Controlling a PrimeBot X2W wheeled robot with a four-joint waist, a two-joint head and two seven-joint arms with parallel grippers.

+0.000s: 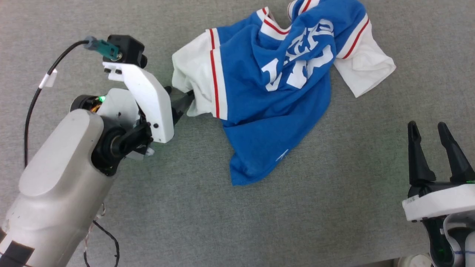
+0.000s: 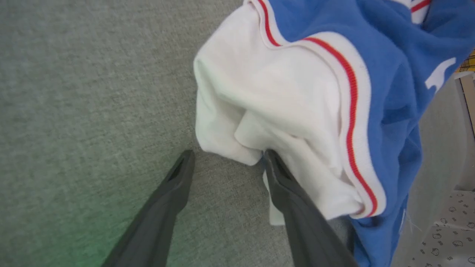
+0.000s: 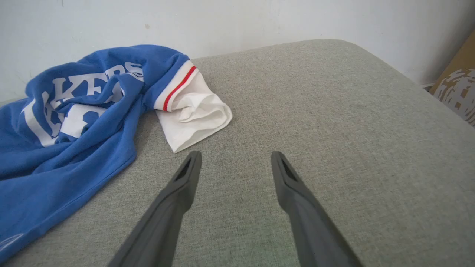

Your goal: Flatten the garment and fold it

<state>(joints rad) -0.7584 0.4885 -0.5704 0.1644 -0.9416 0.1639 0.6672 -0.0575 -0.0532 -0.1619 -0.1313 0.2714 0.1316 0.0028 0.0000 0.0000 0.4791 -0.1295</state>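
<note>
Garment [image 1: 274, 111]: bright blue body, white sleeves, thin red stripe trim, white block lettering on the chest. Bench [image 1: 334, 167]: plain grey woven fabric, uniform. Left gripper [image 2: 229, 154] and right gripper [image 1: 426, 125]: dark grey fingers, white housings.

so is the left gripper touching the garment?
Touching. Left wrist view: one finger of the open left gripper presses against the garment, white sleeve behind it.

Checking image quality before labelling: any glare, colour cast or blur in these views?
Head view: even light, no hard shadows, shirt sharp. Left wrist view: green cast on the table near the left gripper, sleeve nearly washed out. Right wrist view: table edge bows from the wide lens, right gripper sharp.
</note>
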